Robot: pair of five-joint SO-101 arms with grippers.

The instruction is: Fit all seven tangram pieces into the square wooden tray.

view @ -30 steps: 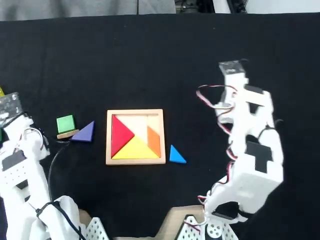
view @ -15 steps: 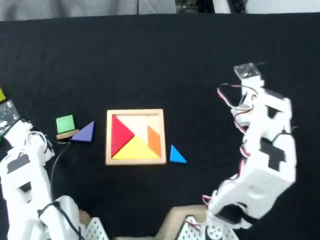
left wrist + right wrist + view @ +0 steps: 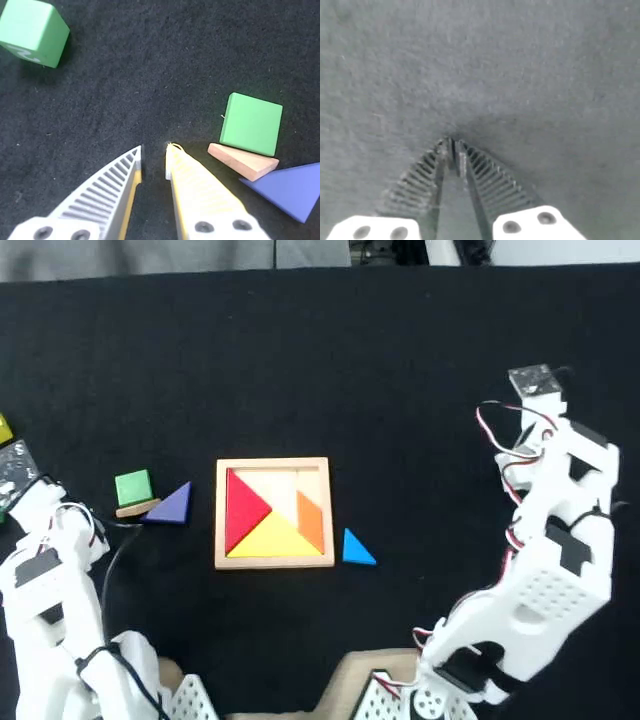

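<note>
The square wooden tray (image 3: 272,463) lies mid-table and holds a red triangle (image 3: 243,508), a yellow triangle (image 3: 275,539) and an orange parallelogram (image 3: 309,518). A blue triangle (image 3: 356,549) rests just right of the tray. To its left lie a green square (image 3: 132,486) (image 3: 251,124), a tan wooden triangle (image 3: 136,508) (image 3: 242,161) and a purple triangle (image 3: 171,505) (image 3: 292,189). My left gripper (image 3: 154,149) hovers over bare cloth beside the green square, slightly open and holding nothing. Over bare cloth, my right gripper (image 3: 452,144) is shut and empty. The right arm (image 3: 555,500) stands far right of the tray.
A green cube (image 3: 32,32) with a mark on one face sits farther out from the left gripper. A small yellow object (image 3: 3,427) shows at the table's left edge. The left arm (image 3: 45,570) stands at the near left. Black cloth covers the table.
The right arm has swung to the right, away from the tray. The left arm shifted slightly at the table's left edge. The pieces have not moved.
</note>
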